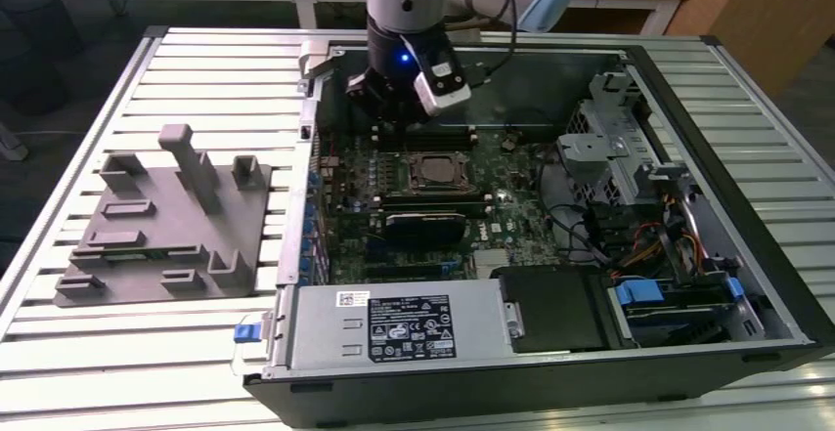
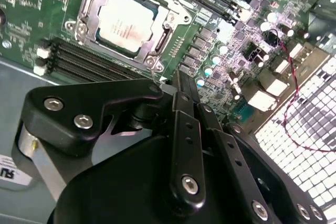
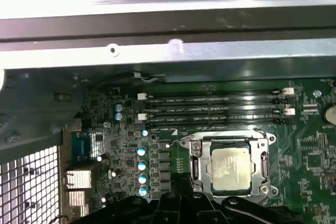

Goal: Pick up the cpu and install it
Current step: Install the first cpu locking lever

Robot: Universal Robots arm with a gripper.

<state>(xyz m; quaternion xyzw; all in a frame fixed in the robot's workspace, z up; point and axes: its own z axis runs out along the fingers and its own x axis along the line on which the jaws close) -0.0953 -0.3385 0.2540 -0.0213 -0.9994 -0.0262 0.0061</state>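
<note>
My black two-fingered gripper [image 2: 181,85] hung above the green motherboard [image 3: 315,156], fingers pressed together and holding nothing. The small square silvery-topped cpu [image 2: 126,23] already sat flat in its metal-framed socket [image 2: 92,24], just beyond my fingertips toward the case's middle, untouched by them.

The exterior view looks down from high, well back, over the open computer case [image 1: 549,216]; both wrist views ride close above the motherboard [image 3: 157,150]; all three share its socket [image 2: 123,22].
</note>
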